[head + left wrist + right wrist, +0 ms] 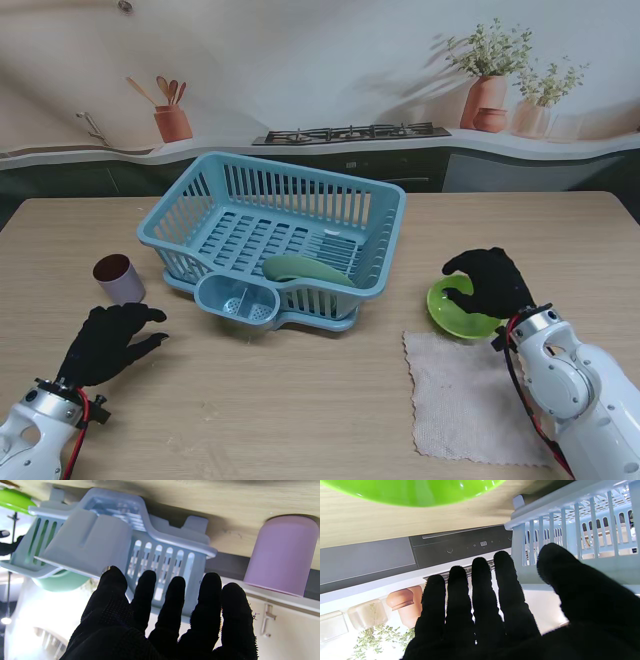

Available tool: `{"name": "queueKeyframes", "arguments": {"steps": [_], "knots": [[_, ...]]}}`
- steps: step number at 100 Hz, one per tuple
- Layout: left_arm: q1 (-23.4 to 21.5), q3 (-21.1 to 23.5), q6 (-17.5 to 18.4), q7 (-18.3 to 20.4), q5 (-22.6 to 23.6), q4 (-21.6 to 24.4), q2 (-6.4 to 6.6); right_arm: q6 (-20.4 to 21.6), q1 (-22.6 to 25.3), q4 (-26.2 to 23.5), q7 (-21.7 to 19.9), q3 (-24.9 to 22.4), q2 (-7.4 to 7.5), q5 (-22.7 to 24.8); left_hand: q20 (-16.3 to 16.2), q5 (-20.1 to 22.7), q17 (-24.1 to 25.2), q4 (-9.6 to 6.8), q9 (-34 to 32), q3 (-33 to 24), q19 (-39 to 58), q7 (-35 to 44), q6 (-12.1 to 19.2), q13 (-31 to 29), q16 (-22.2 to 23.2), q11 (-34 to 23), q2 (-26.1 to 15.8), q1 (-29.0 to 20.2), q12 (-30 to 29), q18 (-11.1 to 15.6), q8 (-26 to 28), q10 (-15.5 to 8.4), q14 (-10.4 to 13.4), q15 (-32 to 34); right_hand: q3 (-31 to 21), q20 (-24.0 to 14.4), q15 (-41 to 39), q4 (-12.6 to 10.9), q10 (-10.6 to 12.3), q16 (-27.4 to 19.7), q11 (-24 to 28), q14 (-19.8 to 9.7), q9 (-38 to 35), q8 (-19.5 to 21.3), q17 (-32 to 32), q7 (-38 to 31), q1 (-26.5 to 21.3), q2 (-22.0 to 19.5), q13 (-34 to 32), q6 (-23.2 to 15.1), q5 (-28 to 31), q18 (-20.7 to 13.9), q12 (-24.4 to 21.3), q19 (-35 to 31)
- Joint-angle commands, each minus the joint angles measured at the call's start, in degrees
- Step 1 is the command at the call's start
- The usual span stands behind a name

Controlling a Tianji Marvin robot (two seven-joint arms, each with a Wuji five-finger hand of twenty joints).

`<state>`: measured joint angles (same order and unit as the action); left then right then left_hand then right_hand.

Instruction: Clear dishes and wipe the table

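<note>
Bowl (458,308), lime green, sits under my right hand (490,282), fingers spread over its rim, nothing gripped; dish rack (275,240) lies left, mid-table.

green bowl (452,308): far right rim hidden under right hand (490,282) | cloth (470,400): corner behind arm

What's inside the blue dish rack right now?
One pale green dish lies in the dish rack at its near edge. The cutlery cup looks empty. Whatever lies beneath the dish is hidden.
</note>
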<state>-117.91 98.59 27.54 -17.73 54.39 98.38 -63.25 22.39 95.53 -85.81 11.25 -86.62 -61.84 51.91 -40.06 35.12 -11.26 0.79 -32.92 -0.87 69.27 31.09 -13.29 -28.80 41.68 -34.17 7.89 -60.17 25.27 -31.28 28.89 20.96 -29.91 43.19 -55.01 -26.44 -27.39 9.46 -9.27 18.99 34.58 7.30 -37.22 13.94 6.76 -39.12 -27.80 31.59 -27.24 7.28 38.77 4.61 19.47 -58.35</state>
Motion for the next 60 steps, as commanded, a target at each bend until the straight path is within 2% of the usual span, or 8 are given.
{"name": "queueKeyframes", "arguments": {"steps": [1, 16, 29, 48, 60], "knots": [[-0.34, -0.15, -0.33, 0.47, 0.09, 0.38, -0.21, -0.40, 0.09, 0.55, -1.35, 0.10, 0.29, 0.32, 0.84, 1.02, 0.81, 0.18, 0.74, 0.10, -1.10, -0.18, -0.20, 1.14, -0.26, -0.05, -1.40, 0.27, -0.83, 0.45, 0.35, 0.25, -1.12, 0.32, -1.13, 0.77, 1.35, -1.53, 0.53, -0.90, -1.05, -1.74, 1.81, 0.19, -1.69, 1.02, 1.92, 1.63, 2.83, 0.82, -2.29, -2.43, -1.12, 1.52], [-0.48, -0.19, -0.58, 0.37, 0.21, 0.45, -0.21, -1.41, -0.12, 1.14, -2.24, 0.39, 0.54, 0.94, 0.92, 1.01, 0.87, 0.19, 0.68, 0.09, -1.09, -0.13, -0.23, 1.12, -0.25, -0.06, -1.39, 0.26, -0.83, 0.40, 0.37, 0.32, -1.18, 0.39, -1.06, 0.54, 2.09, -1.43, 0.81, -1.21, -1.72, -2.48, 3.55, 0.14, -3.71, 2.44, 2.88, 2.16, 5.16, 0.80, -3.44, -3.44, -1.35, 3.50], [-0.56, -0.17, -0.64, 0.17, 0.31, 0.43, -0.22, -2.72, 0.11, 0.72, -5.29, 0.44, 0.85, 0.64, 0.98, 1.01, 0.90, 0.19, 0.65, 0.06, -1.09, -0.08, -0.16, 1.11, -0.25, -0.11, -1.37, 0.18, -0.81, 0.38, 0.39, 0.16, -1.17, 0.40, 1.36, -0.53, 4.06, -1.09, 0.98, -2.33, -3.65, -3.40, 6.21, 0.05, -6.14, 5.26, 3.62, 1.40, 7.88, 0.86, -5.37, -4.42, -2.17, 7.80], [-0.64, -0.12, -0.64, -0.14, 0.47, 0.33, -0.24, -3.18, 0.69, -0.10, -9.23, 0.15, 1.40, 0.75, 1.05, 0.97, 0.97, 0.20, 0.65, 0.02, -1.11, -0.08, -0.16, 1.14, -0.24, -0.10, -1.42, -0.02, -0.81, 0.37, 0.38, 0.18, -1.17, 0.43, 3.44, -1.80, 5.57, -0.81, 1.08, -3.15, -5.15, -3.95, 9.17, -0.28, -7.55, 8.15, 3.62, 2.90, 10.32, 1.25, -7.63, -5.02, -2.80, 11.41], [-0.67, -0.13, -0.66, -0.35, 0.56, 0.23, -0.25, -2.94, 1.07, -0.37, -11.18, -0.10, 1.91, 2.43, 1.06, 1.05, 0.92, 0.21, 0.56, 0.03, -1.05, -0.01, -0.16, 1.08, -0.25, -0.14, -1.42, -0.13, -0.80, 0.34, 0.39, 0.14, -1.21, 0.44, 4.65, -2.67, 6.05, -0.74, 1.08, -3.49, -5.53, -3.97, 10.20, -0.31, -7.64, 9.52, 3.65, 3.58, 10.92, 1.59, -8.17, -4.97, -3.00, 13.28]]}}
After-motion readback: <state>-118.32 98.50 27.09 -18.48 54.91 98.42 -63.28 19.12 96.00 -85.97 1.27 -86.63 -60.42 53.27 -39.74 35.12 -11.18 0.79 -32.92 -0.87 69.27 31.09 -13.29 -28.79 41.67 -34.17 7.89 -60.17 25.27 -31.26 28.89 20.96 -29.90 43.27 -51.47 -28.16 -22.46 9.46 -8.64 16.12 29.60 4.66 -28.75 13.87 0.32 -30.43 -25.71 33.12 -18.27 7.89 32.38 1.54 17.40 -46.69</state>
